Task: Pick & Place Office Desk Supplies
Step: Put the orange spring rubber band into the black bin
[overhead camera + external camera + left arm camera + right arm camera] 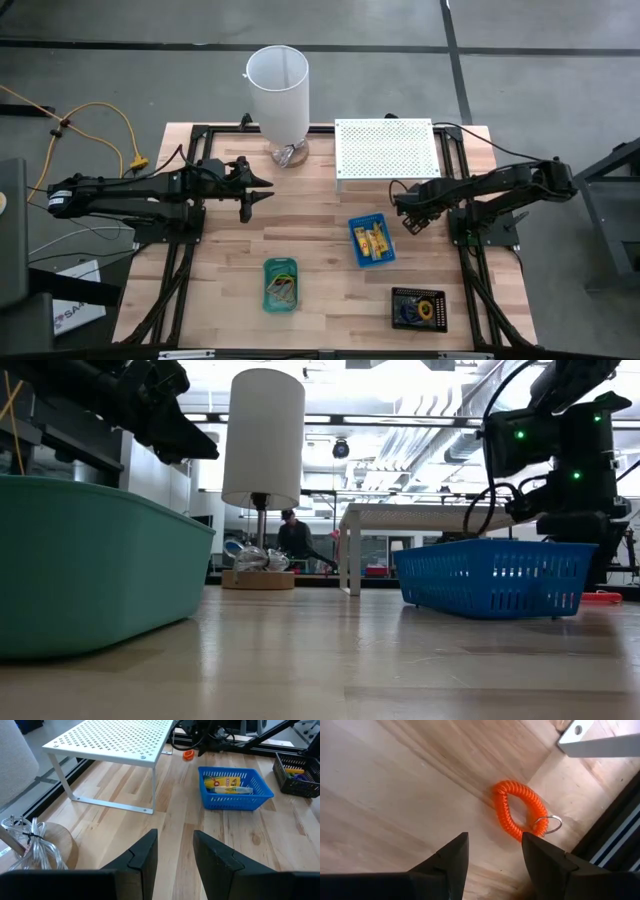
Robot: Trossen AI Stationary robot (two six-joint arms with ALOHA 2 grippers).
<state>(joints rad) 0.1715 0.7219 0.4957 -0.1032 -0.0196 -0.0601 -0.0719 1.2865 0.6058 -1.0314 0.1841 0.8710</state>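
An orange coiled loop (512, 810) with a small metal ring (547, 824) lies flat on the wooden table by a foot of the white perforated shelf (386, 148). My right gripper (495, 840) hangs open just above the table, pointing down, with the loop just beyond its fingertips. In the high view the gripper (410, 218) hides the loop. The left wrist view shows the loop (188, 754) far off. My left gripper (175, 837) is open and holds nothing, raised over the table's left half (262, 190). Yellow packets (225, 782) lie in the blue tray (371, 240). My right gripper comes from above, pointing steeply down. One fingertip (537, 847) stands right at the loop's end near the ring (524, 834). I cannot tell whether it touches. The loop lies flat on the table, not lifted.
A green tray (281, 284) with thin bands sits near the front middle, and a black tray (419, 308) with small items sits at the front right. A tall white cylinder (278, 95) stands on a round base at the back. Bare wood lies between the trays.
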